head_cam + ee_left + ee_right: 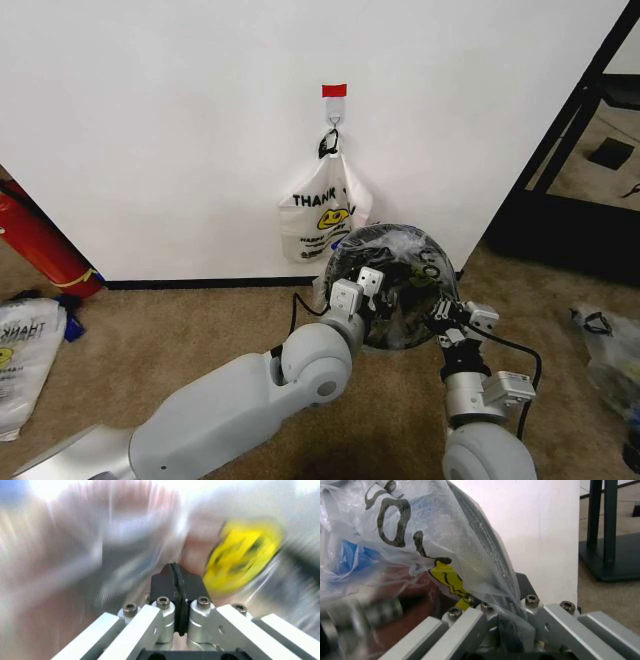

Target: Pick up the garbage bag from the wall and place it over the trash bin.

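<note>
The wall (200,130) is plain white with a black baseboard, and its red tape patch (334,90) sits just above a metal hook (333,122). A white "THANK YOU" smiley bag (322,212) hangs from that hook, its lower part hidden behind the trash bin (395,290). The bin stands on the carpet floor (180,320) just before the wall, and the garbage bag (398,248) is draped over its top, so the mesh shows only dimly through the film.

The left hand (361,286) is at the middle of the bin's opening; in the left wrist view its black pads (176,587) are pressed together, but blur hides whether any film lies between them. The right hand (452,318) is at the bin's right rim, clenched on the garbage bag, whose film is pinched at its fingertips in the right wrist view.
</note>
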